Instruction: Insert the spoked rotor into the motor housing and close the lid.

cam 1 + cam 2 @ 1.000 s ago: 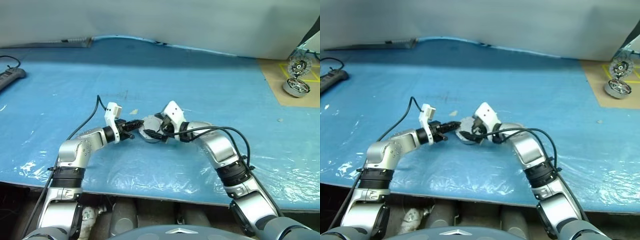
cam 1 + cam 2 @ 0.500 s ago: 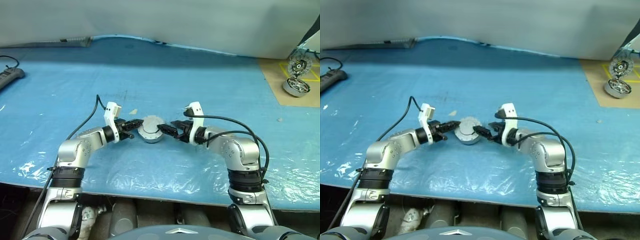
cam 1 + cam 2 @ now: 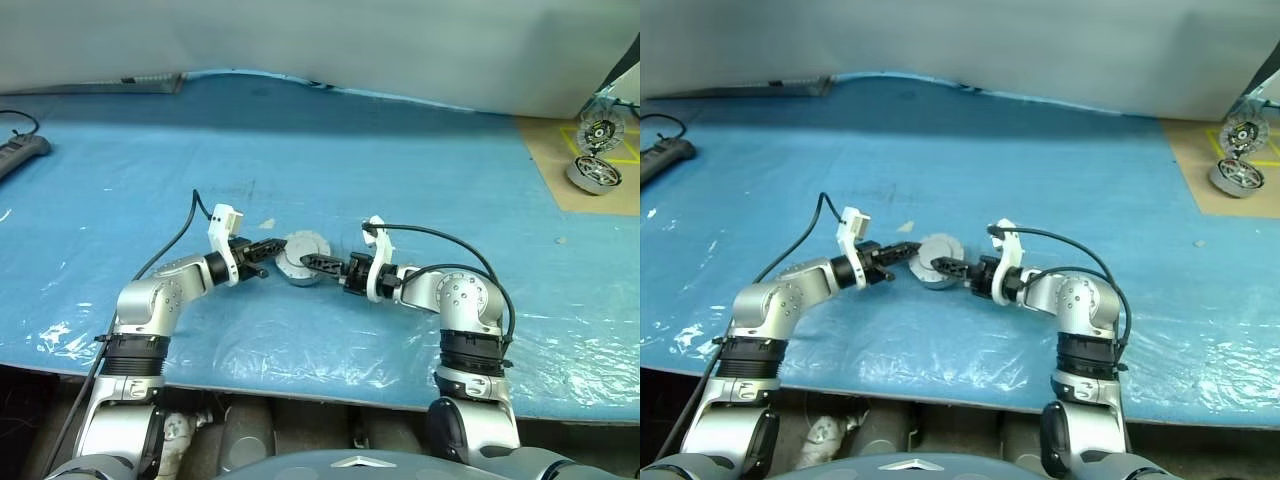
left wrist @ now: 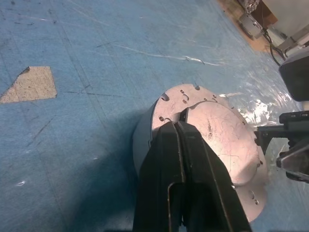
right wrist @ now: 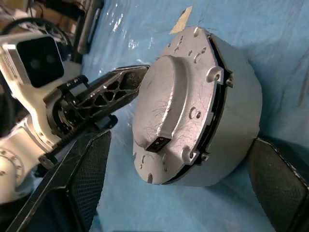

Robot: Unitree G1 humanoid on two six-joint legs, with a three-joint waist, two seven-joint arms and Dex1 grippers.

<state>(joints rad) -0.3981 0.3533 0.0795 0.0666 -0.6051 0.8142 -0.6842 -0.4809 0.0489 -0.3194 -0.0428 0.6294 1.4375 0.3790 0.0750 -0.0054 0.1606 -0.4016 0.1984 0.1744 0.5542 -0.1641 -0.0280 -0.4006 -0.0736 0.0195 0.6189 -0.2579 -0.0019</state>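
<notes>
The motor housing [image 5: 236, 121] rests on the blue table cover between both grippers, also seen from the head [image 3: 297, 273]. The lid [image 5: 169, 111] sits on it, plain grey face with the raised centre showing. My left gripper [image 3: 264, 247] is shut, its tip [image 4: 179, 126] lying on the lid's edge. My right gripper [image 5: 178, 142] is open, pointing left, with the housing between its fingers [image 5: 87, 179]; a small gap shows at one pad. The spoked rotor is hidden.
A brown board [image 3: 560, 160] at the far right holds round metal motor parts [image 3: 592, 173]. A power strip [image 3: 20, 153] lies at the far left. A tan patch [image 3: 268, 224] marks the cover behind the housing. The table's front edge runs near my arms.
My right wrist has rolled and its elbow has swung; the gripper left the top of the housing, drew right, and now straddles it from the side. The left gripper has kept still.
</notes>
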